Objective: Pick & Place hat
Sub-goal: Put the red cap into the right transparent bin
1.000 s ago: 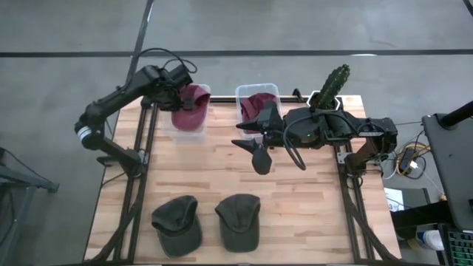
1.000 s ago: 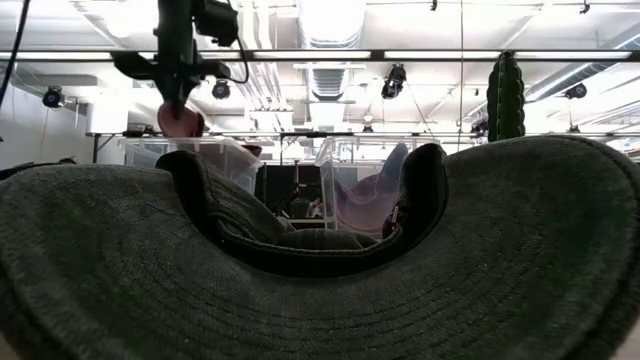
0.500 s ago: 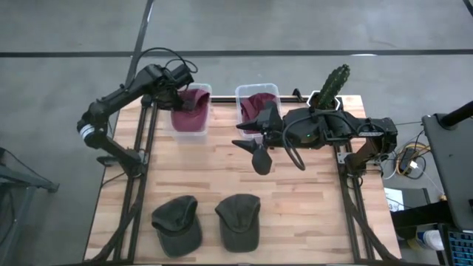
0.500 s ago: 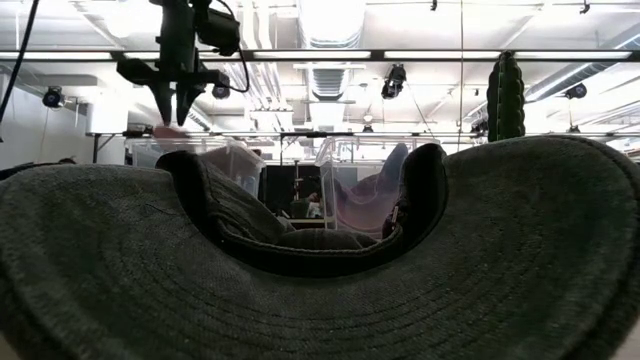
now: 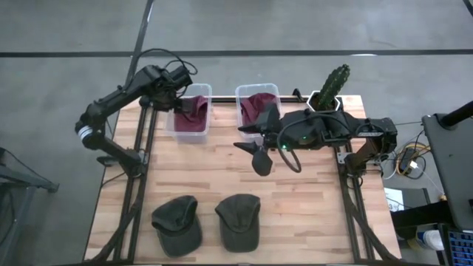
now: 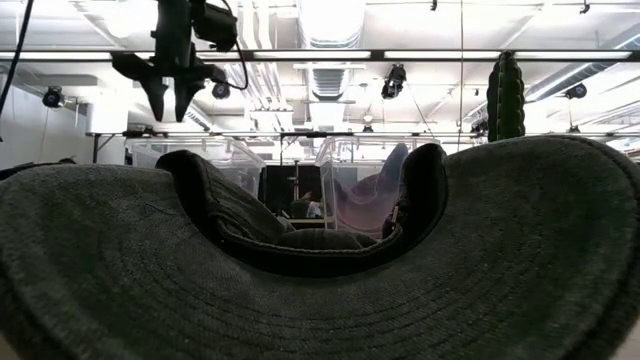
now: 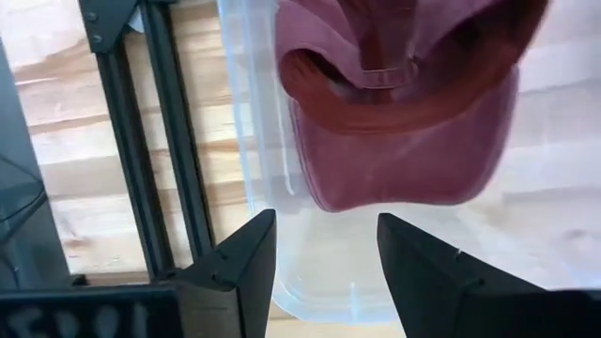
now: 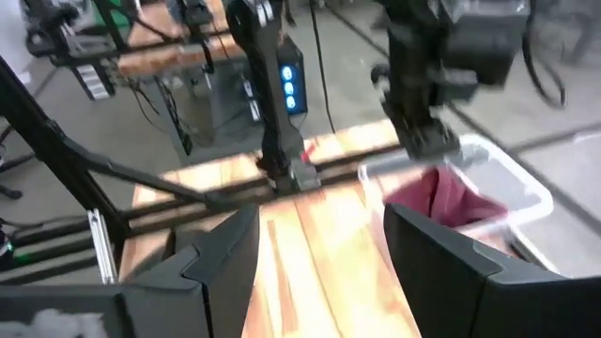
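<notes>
We have the left gripper [image 5: 179, 94] hanging over the left clear bin [image 5: 174, 127] at the far side of the table [image 5: 310, 199], its fingers spread apart and holding nothing; the left wrist view looks straight down between them at a maroon cap [image 7: 404, 113] lying inside that bin, clear of both fingers. We judge that cap as placed. The neighbouring clear bin [image 5: 239, 92] also holds a maroon cap [image 5: 256, 103], so two placements look complete. Our right gripper [image 5: 255, 145] is stretched out over the middle of the table just in front of that second bin, its fingers open and empty. What remains, as far as we can see, are the two dark green caps [image 5: 177, 224] and [image 5: 239, 220] lying side by side near the front edge, well apart from both arms and untouched. One of them fills the low view [image 6: 320, 290], brim toward the camera. Whether these go into the same bins we cannot tell. A potted cactus [image 5: 330, 86] stands at the far right corner, out of the way.
</notes>
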Available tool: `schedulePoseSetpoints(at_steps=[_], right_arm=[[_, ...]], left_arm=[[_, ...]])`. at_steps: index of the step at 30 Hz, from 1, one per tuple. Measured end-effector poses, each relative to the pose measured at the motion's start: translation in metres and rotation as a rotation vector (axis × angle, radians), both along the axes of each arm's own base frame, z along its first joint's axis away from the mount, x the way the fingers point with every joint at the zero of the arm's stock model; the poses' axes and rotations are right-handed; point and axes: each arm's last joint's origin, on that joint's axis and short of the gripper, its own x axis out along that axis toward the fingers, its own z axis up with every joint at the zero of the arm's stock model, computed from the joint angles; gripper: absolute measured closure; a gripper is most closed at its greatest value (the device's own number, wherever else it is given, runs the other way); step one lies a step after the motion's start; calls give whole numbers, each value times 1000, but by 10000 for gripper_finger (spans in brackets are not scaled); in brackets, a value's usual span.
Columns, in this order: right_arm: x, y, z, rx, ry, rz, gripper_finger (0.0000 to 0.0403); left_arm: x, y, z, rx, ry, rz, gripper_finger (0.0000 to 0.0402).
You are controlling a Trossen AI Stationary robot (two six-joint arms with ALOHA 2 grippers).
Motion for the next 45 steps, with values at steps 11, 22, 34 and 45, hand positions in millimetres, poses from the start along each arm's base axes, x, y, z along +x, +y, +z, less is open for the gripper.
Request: schedulePoseSetpoints(at_steps=[11,22,34,45], right_arm=[[-4,0,-19,83,138,-52,181],[-2,3,-23,111,145,-63,181],[-1,3,-28,112,158,-70,181],[0,1,-32,126,152,-143,181]], left_arm=[[-5,-30,26,107,-162,-62,223],[-15,-43,42,190,-279,-64,223],[19,-13,23,174,-249,-263,223],[27,25,-5,191,7,-399,223]])
